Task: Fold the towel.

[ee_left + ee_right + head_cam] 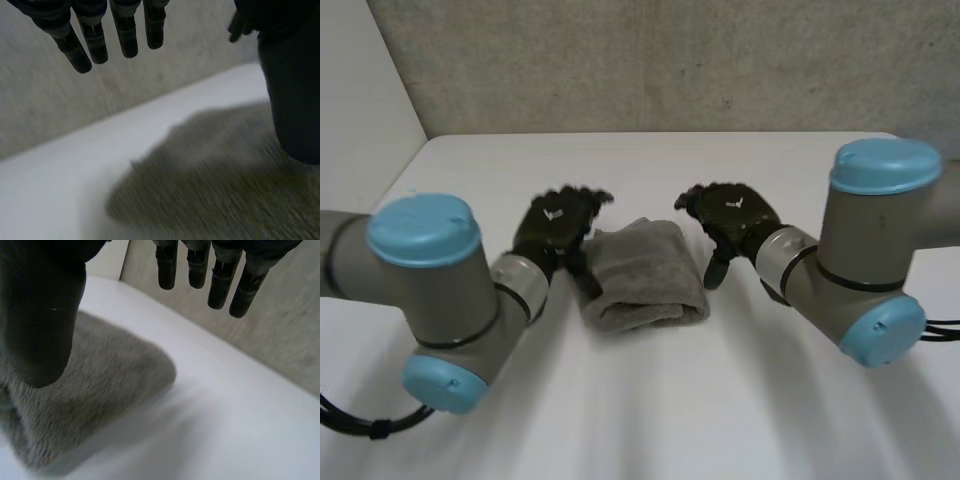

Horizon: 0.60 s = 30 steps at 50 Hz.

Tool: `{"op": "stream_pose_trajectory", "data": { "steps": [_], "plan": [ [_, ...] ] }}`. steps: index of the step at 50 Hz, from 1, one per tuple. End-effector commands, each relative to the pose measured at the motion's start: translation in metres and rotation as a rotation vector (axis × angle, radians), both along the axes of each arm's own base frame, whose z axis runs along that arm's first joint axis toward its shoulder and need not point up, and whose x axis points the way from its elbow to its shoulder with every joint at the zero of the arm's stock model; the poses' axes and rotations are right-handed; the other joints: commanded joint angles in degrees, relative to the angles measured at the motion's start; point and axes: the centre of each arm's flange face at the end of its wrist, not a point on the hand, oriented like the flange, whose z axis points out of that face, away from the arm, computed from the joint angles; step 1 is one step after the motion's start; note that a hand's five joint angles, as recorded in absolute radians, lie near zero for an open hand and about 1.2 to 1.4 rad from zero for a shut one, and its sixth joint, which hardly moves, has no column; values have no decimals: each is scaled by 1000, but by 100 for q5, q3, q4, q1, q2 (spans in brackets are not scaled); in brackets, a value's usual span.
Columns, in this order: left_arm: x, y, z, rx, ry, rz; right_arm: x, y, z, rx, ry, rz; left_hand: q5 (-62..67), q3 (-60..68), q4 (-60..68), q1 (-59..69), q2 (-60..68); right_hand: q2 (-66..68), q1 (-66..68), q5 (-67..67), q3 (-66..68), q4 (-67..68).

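Left hand fingers straight, holding nothing, beside grey towel; right hand likewise (both empty). Towel lies as compact bundle on table; folding looks nearly finished.

A white table with rounded far corners is presented as the work surface. A grey speckled wall is set upright along its far edge, and a plain white panel is joined to that wall at the table's left side.
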Motion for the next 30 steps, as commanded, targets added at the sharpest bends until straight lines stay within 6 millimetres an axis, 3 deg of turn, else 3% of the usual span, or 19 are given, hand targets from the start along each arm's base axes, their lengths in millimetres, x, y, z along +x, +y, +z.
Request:
{"op": "stream_pose_trajectory", "data": {
  "steps": [1, 8, 13, 17, 19, 20, 21, 22, 25, 26, 27, 28, 29, 30],
  "plan": [
    [2, 5, -46, 100, -100, 40, 7, -8, -34, 126, 68, 6, -1081, -190, -283, -314, -252, -391, -307, -340, -360, -449],
    [2, 4, -55, 88, -153, 31, 9, -11, -51, 168, 92, 5, -1097, -207, -300, -331, -269, -391, -307, -340, -360, -449],
    [-1, 0, -44, 52, -146, 33, 11, -7, -48, 169, 94, 13, -1097, -207, -300, -331, -269, -391, -307, -340, -360, -449],
    [-1, -2, -18, -2, -108, 37, 10, -7, -40, 148, 81, 11, -1131, -241, -334, -364, -302, -391, -307, -340, -360, -449],
    [-1, -2, -6, -25, -89, 39, 4, -9, -2, 68, 37, -7, -1131, -241, -334, -364, -302, -391, -307, -340, -360, -449],
    [0, -2, 6, -49, -70, 44, 4, -9, -2, 68, 37, -8, -1148, -258, -350, -381, -319, -391, -307, -340, -360, -449],
    [0, -2, 6, -49, -70, 44, 1, -6, 17, 25, 14, -14, -1148, -258, -351, -381, -319, -391, -307, -340, -360, -449],
    [2, -4, 19, -76, -50, 50, -2, -4, 36, -18, -13, -26, -1164, -274, -367, -398, -336, -391, -307, -340, -360, -449],
    [5, -3, 50, -144, -7, 60, -6, -2, 54, -54, -46, -53, -1181, -291, -384, -415, -353, -391, -307, -340, -360, -449],
    [8, -3, 67, -180, 16, 69, -10, 1, 72, -83, -82, -84, -1198, -308, -401, -432, -369, -391, -307, -340, -360, -449],
    [8, -3, 67, -181, 16, 69, -16, 3, 91, -114, -120, -119, -1198, -308, -401, -432, -370, -391, -307, -340, -360, -449],
    [14, -5, 84, -218, 38, 86, -16, 4, 91, -115, -120, -120, -1198, -308, -401, -432, -370, -391, -307, -340, -360, -449],
    [14, -5, 84, -219, 38, 86, -24, 4, 107, -143, -151, -167, -1198, -308, -401, -432, -370, -391, -307, -340, -360, -449],
    [20, -7, 100, -246, 53, 104, -35, 1, 120, -171, -171, -223, -1198, -308, -401, -432, -370, -391, -307, -340, -360, -449]
  ]
}}
